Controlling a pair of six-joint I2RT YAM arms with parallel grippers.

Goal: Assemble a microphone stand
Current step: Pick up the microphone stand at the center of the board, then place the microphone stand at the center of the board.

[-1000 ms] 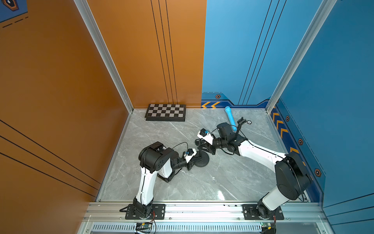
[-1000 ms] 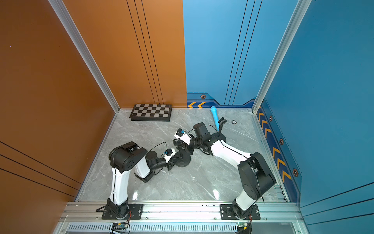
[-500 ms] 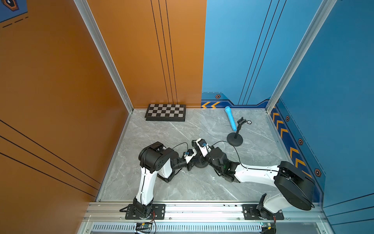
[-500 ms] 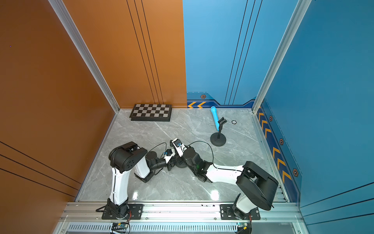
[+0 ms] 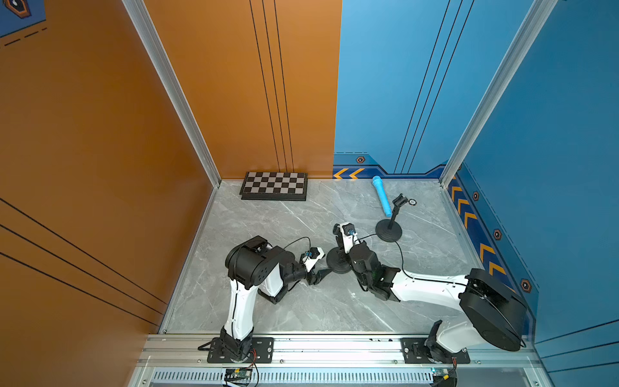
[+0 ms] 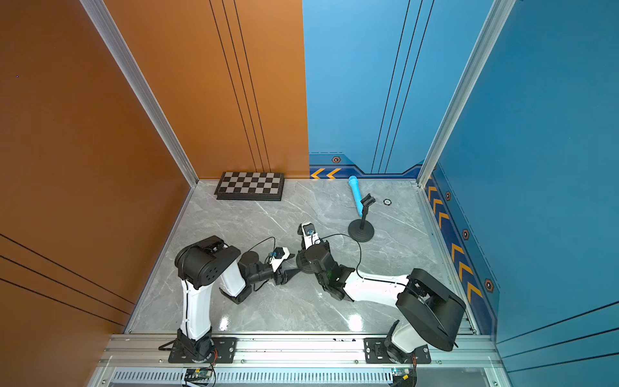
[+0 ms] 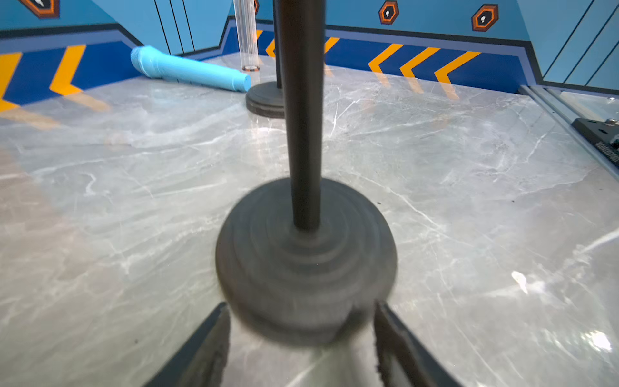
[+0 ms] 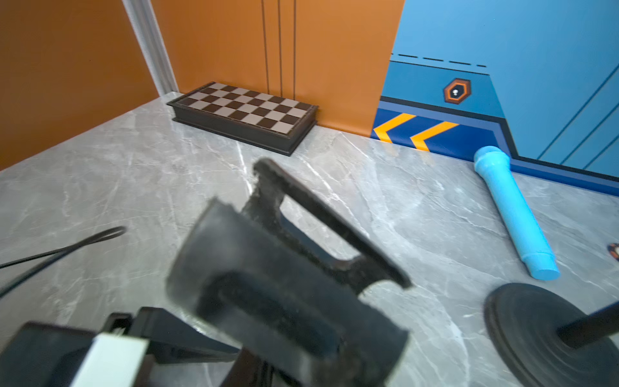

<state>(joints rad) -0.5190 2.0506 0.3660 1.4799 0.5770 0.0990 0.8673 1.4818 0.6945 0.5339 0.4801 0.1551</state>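
A gray marble tabletop (image 5: 268, 311) bears a chessboard (image 5: 274, 186) at its upper left and a blue microphone (image 5: 382, 196) lying upper right. One black stand (image 5: 388, 231) rises just below the microphone, a second stand (image 5: 335, 260) at centre.

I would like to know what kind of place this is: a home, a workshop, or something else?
Probably a purpose-built robot test booth, not a home. The left arm and right arm are bolted to an aluminium rail, and printed orange and blue wall panels enclose a marble-pattern tabletop.
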